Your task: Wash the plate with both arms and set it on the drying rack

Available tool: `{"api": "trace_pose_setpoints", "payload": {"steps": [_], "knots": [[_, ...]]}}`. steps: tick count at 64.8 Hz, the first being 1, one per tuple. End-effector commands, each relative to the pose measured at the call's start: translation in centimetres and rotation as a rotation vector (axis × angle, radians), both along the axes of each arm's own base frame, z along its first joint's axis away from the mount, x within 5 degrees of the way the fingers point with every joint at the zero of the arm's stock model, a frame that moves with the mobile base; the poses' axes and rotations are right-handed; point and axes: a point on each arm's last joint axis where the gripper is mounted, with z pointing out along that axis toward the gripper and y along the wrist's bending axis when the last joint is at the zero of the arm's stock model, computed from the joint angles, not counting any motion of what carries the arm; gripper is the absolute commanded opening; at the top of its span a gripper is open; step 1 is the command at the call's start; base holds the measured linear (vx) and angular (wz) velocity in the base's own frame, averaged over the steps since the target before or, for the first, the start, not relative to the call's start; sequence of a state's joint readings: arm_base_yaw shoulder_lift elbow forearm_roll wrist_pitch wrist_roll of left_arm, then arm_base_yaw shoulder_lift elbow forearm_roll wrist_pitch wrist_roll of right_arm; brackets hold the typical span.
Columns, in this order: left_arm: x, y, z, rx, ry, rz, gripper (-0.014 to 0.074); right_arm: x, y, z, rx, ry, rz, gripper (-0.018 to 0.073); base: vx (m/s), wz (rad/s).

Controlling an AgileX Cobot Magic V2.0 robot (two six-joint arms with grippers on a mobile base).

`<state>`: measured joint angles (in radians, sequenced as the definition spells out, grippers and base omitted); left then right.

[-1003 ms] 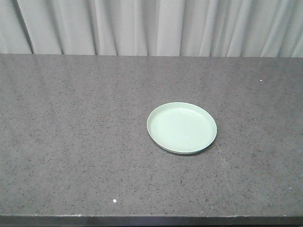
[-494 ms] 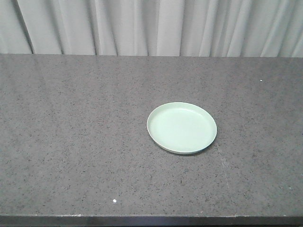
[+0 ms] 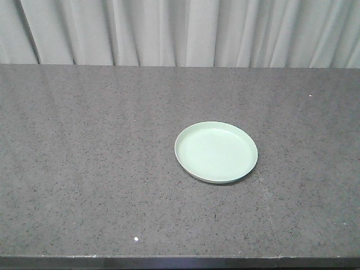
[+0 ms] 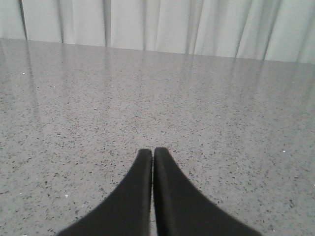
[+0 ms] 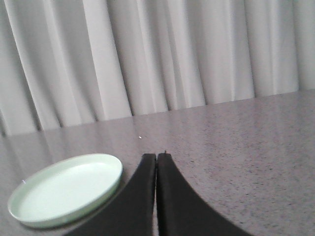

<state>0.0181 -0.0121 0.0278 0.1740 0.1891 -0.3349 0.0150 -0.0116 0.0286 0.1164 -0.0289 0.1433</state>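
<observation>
The pale mint-green plate (image 3: pixel 216 152) lies flat on the dark speckled counter, right of centre in the front view. In the right wrist view the plate (image 5: pixel 66 190) sits low at the left, just left of my right gripper (image 5: pixel 156 156), whose black fingers are pressed together with nothing between them. My left gripper (image 4: pixel 152 150) is shut too, over bare counter, with no plate in its view. Neither arm shows in the front view. The drying rack is out of view.
The speckled grey counter (image 3: pixel 90 169) spans the whole front view, with its front edge (image 3: pixel 180 260) along the bottom. Pale pleated curtains (image 3: pixel 180 31) hang behind its far edge. A small white speck (image 3: pixel 136 239) lies near the front.
</observation>
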Motion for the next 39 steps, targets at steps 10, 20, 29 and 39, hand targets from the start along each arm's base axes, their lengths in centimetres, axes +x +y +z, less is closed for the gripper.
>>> {"api": "trace_pose_setpoints", "payload": {"steps": [10, 20, 29, 39], "knots": [[0.0, -0.1, 0.1, 0.0, -0.066, -0.019, -0.0006, -1.0, -0.2, 5.3, 0.202, -0.203, 0.013, -0.0006, 0.0, 0.0], [0.0, -0.1, 0.1, 0.0, -0.066, -0.019, -0.0006, -1.2, 0.1, 10.7, 0.108, -0.108, 0.029, -0.0003, 0.0, 0.0], [0.0, -0.1, 0.1, 0.0, -0.066, -0.019, -0.0006, 0.3, 0.3, 15.1, -0.034, -0.016, 0.03, 0.0044, 0.0, 0.0], [0.0, -0.1, 0.1, 0.0, -0.066, -0.019, -0.0006, 2.7, 0.5, 18.3, -0.096, -0.011, 0.043, 0.0233, 0.0, 0.0]]}}
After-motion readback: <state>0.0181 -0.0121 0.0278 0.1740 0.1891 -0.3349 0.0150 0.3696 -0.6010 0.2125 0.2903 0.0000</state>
